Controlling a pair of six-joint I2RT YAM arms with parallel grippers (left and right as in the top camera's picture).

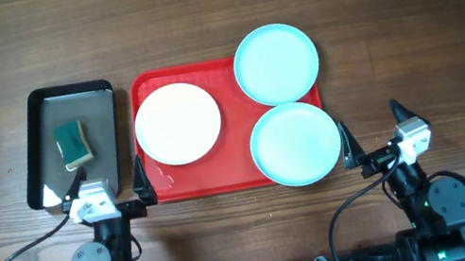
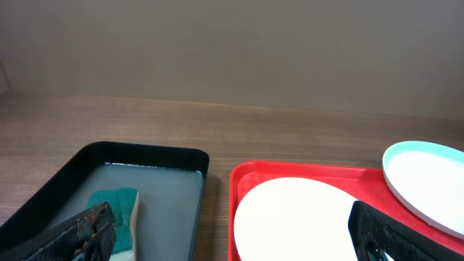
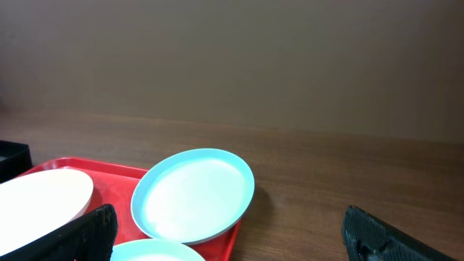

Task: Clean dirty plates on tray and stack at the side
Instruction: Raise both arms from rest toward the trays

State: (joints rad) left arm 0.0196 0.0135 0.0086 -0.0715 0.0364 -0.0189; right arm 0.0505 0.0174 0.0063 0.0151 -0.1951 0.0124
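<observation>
Brown table [image 1: 211,9] holds the red tray [image 1: 166,188]. Its left has the white plate [image 1: 177,123], its right the far blue plate [image 1: 275,63] and near blue plate [image 1: 295,143]. Both the left gripper [image 1: 110,183] and right gripper [image 1: 373,130] are wide open.

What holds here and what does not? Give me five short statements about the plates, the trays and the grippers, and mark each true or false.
1. The cream-white plate lies on the left part of the red tray. True.
2. The sponge lies on the red tray. False: it lies in the dark metal tray, left of the red one.
3. The upper turquoise plate and the lower turquoise plate both reach out past the red tray's rim. True.
4. The left gripper and the right gripper are both open. True.
5. The right gripper holds a plate. False: it is empty, beside the lower turquoise plate.
</observation>
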